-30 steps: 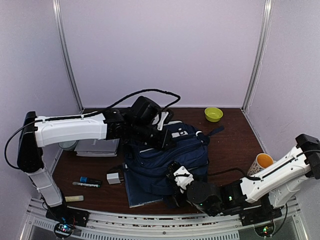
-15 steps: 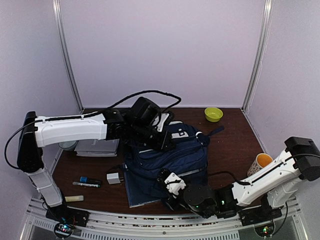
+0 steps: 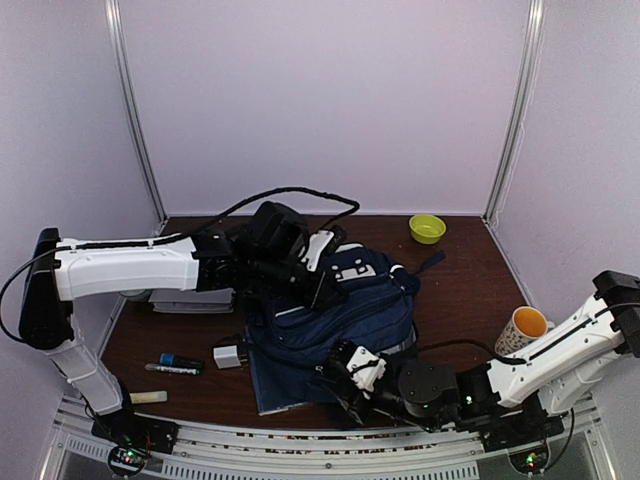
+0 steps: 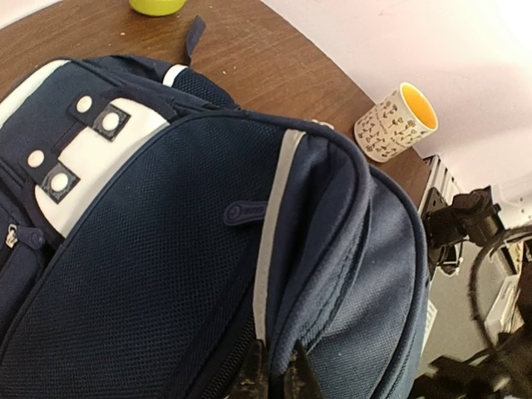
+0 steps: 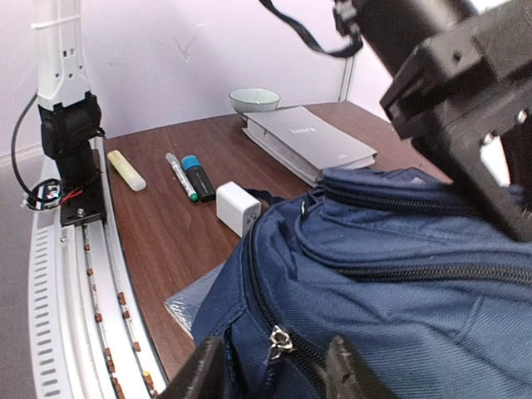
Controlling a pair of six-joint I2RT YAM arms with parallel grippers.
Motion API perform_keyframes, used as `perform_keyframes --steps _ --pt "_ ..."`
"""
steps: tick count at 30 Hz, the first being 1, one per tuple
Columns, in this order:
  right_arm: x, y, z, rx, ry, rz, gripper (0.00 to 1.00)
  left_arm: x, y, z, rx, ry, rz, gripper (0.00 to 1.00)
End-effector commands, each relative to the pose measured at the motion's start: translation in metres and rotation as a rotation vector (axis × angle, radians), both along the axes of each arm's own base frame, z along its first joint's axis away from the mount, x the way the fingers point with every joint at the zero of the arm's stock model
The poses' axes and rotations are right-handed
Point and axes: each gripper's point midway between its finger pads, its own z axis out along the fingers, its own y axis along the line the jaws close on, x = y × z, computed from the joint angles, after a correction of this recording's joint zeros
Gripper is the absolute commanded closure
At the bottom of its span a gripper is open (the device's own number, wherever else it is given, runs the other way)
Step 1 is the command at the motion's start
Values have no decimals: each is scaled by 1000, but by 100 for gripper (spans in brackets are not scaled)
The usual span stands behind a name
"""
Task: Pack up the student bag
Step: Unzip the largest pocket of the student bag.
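left gripper (image 4: 276,378) pinches student bag (image 4: 166,249)

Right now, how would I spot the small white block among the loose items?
Start at the navy student bag in the middle of the table. Just off its left edge sits the small white block. Unlike the slim markers and yellow highlighter further left, it is a squat white cube.

Bare table (image 3: 460,290) between student bag (image 3: 330,320) and mug (image 3: 522,328)
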Motion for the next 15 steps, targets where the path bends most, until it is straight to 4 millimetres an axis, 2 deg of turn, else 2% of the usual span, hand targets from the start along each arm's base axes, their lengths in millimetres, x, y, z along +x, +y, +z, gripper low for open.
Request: perform_keyframes --steps 1,6,10,15 --pt "-6 -13 17 2 -20 45 50 -6 -13 55 -165 -153 -88 100" --pt "-6 -44 32 -25 -45 56 34 -5 -10 49 -131 -224 -126 100" --pt "-2 -67 40 -59 -50 62 28 -7 -7 42 -106 -254 -154 100" --pt "14 -94 43 -47 8 47 19 -13 1 43 -107 -312 -207 100"
